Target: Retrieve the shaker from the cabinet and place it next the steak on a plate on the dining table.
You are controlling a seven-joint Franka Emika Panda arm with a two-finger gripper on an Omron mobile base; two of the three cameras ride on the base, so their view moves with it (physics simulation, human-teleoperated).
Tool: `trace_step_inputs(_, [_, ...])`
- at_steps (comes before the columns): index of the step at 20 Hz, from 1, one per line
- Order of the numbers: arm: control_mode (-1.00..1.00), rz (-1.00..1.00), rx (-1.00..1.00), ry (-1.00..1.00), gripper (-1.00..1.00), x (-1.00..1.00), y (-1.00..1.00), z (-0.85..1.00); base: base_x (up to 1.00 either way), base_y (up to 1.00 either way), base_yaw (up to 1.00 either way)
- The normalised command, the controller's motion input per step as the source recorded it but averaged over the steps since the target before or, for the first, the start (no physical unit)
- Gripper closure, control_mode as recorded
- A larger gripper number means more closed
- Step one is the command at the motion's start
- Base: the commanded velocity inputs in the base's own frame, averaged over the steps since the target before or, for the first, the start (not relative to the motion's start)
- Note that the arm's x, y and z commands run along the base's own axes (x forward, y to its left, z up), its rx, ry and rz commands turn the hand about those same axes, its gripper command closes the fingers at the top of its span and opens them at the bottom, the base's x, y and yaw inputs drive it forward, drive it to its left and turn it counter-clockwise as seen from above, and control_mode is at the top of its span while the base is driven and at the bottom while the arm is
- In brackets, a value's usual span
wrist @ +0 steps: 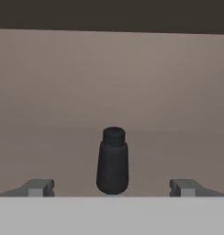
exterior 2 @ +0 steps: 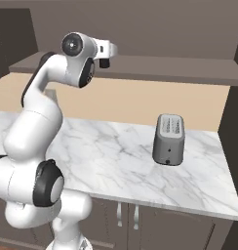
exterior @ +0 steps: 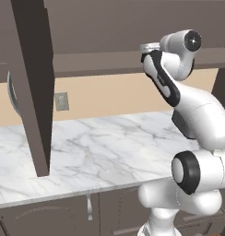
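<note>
A rendered home kitchen

I'm facing a marble-topped counter (exterior: 100,143) against a tan wall, with a toaster (exterior 2: 168,139) near its right edge, handled lower cabinets (exterior 2: 135,217) beneath, a wall outlet (exterior: 62,101), and a dark wooden cabinet (exterior: 33,83) with a long shelf above.

Matt black shaker (wrist: 113,161), brushed-metal toaster (exterior 2: 168,139), glossy veined marble counter (exterior 2: 116,151).

Soft, even, slightly blurry render
</note>
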Motion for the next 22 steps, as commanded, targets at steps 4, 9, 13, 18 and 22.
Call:
trace_step_inputs(4, [-1.00, 0.00, 0.00, 0.00, -1.00, 0.31, 0.00, -0.12, 0.00, 0.00, 0.00])
trace_step_inputs(9, [-1.00, 0.00, 0.00, 0.00, -1.00, 0.25, 0.00, -0.26, 0.00, 0.00, 0.00])
trace_step_inputs(13, [-1.00, 0.00, 0.00, 0.00, -1.00, 0.26, 0.00, -0.12, 0.00, 0.00, 0.00])
trace_step_inputs(18, [-1.00, 0.00, 0.00, 0.00, -1.00, 0.35, 0.00, -0.18, 0.00, 0.00, 0.00])
trace_step_inputs(22, [-1.00, 0.00, 0.00, 0.00, -1.00, 0.30, 0.00, -0.17, 0.00, 0.00, 0.00])
